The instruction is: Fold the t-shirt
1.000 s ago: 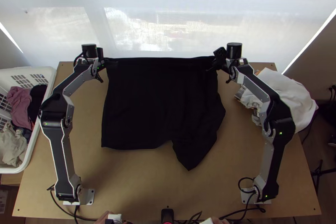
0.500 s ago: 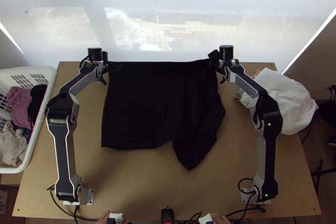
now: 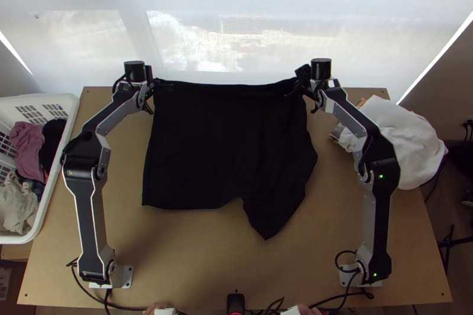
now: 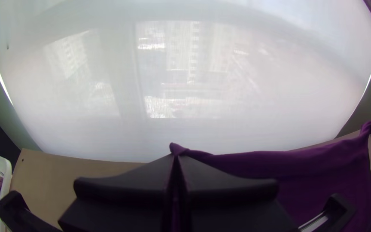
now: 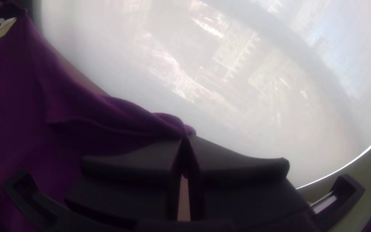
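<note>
You've got the t-shirt (image 3: pixel 227 143) mostly spread on the table (image 3: pixel 195 262), a flap jutting toward the near edge, its far corners pinched in your left gripper (image 3: pixel 164 83) and right gripper (image 3: pixel 295 88), white basket (image 3: pixel 48 197) at left, white cloth (image 3: pixel 414 137) at right.

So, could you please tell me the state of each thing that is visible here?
T-shirt: mostly spread, its far edge held near both ends, its near edge uneven
Left gripper: shut on the t-shirt
Right gripper: shut on the t-shirt
Laundry basket: open, clothes inside
White cloth: bunched
</note>
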Motion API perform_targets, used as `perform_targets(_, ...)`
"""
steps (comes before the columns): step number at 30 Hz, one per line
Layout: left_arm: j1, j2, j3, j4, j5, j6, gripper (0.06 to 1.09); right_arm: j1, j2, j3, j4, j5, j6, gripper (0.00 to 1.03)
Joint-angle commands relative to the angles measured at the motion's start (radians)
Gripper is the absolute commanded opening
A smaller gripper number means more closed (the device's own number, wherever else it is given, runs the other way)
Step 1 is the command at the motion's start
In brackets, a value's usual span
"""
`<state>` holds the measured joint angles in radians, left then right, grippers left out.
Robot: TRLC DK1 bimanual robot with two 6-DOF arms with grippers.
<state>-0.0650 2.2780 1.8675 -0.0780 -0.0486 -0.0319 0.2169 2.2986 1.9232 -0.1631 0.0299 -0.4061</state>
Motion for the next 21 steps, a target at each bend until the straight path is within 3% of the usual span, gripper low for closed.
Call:
perform_targets(1, -0.018, -0.097, -0.059, -0.06, -0.002, -0.063, 0.09, 0.015, -0.05, -0.02, -0.001, 0.001, 0.023, 0.03)
perform_targets(10, -0.009, -0.264, -0.312, 0.03, -0.004, -0.046, 0.09, 0.021, -0.156, -0.138, -0.001, 0.001, 0.041, 0.03)
perform_targets(21, 0.034, -0.359, -0.426, 0.055, -0.002, -0.034, 0.09, -0.004, -0.334, -0.405, 0.043, -0.001, 0.039, 0.03)
